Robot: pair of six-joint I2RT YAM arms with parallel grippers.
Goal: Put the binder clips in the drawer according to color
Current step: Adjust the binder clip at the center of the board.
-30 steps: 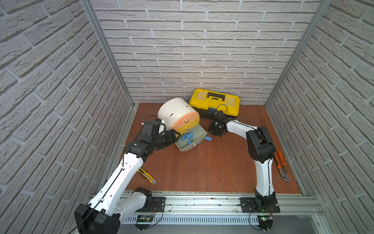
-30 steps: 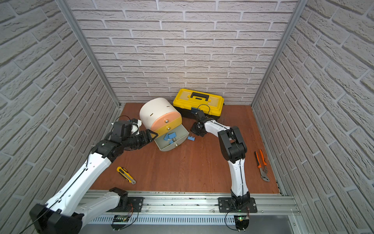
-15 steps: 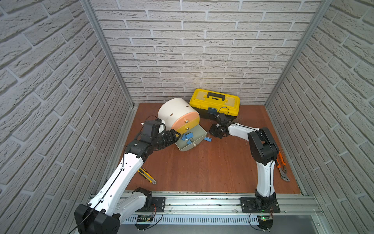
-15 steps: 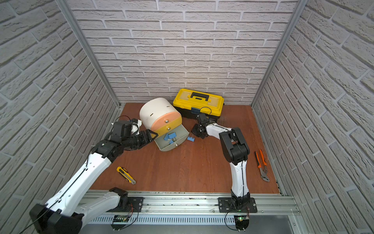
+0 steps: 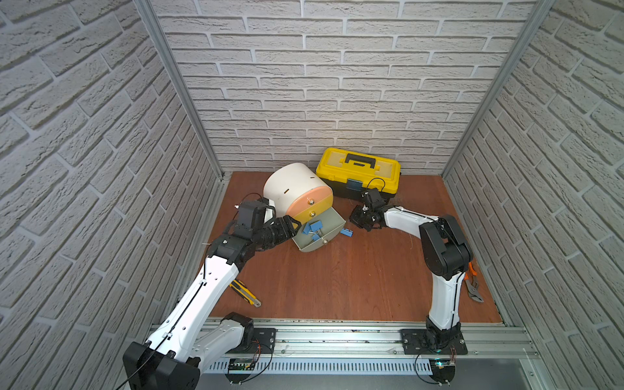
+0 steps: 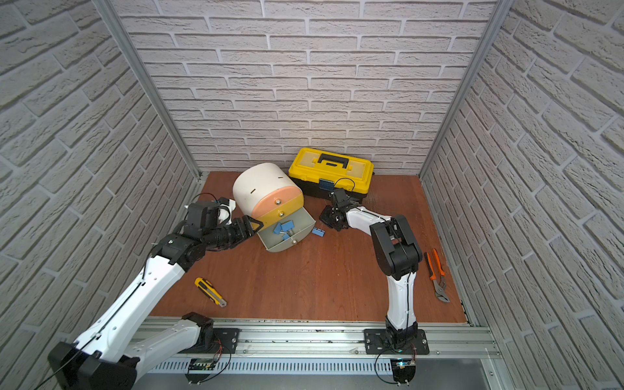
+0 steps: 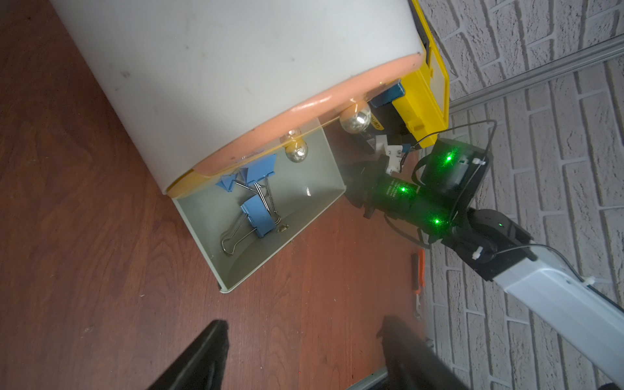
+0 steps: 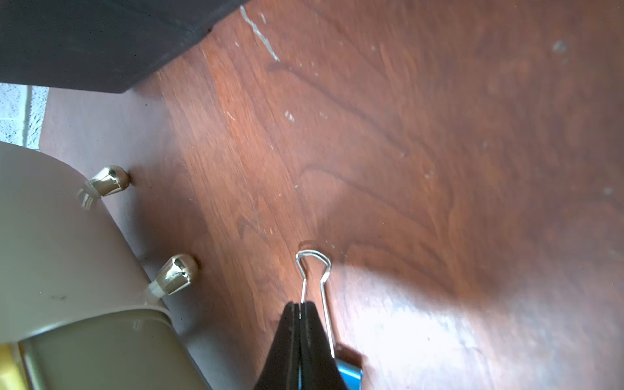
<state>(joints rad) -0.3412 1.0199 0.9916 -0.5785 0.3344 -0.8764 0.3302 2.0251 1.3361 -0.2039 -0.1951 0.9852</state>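
The drawer cabinet (image 5: 297, 184) lies on its side at the back of the floor, showing its peach and yellow fronts. Its grey drawer (image 5: 332, 226) is pulled out, with blue binder clips (image 7: 256, 212) lying inside. One more blue binder clip (image 5: 346, 232) rests on the floor beside the open drawer. My right gripper (image 8: 300, 305) is shut on that clip's wire handle, low over the floor. On the drawer's other side my left gripper (image 7: 304, 337) stands open with nothing between its fingers.
A yellow-black toolbox (image 5: 359, 172) stands against the back wall just behind my right gripper. A utility knife (image 5: 244, 292) lies near the left arm at the front left. Orange pliers (image 6: 437, 273) lie along the right wall.
My right arm has shifted slightly, its elbow swinging right and the gripper rising a little by the floor clip. The left arm and the clips in the drawer have not moved, but the floor clip has shifted slightly.
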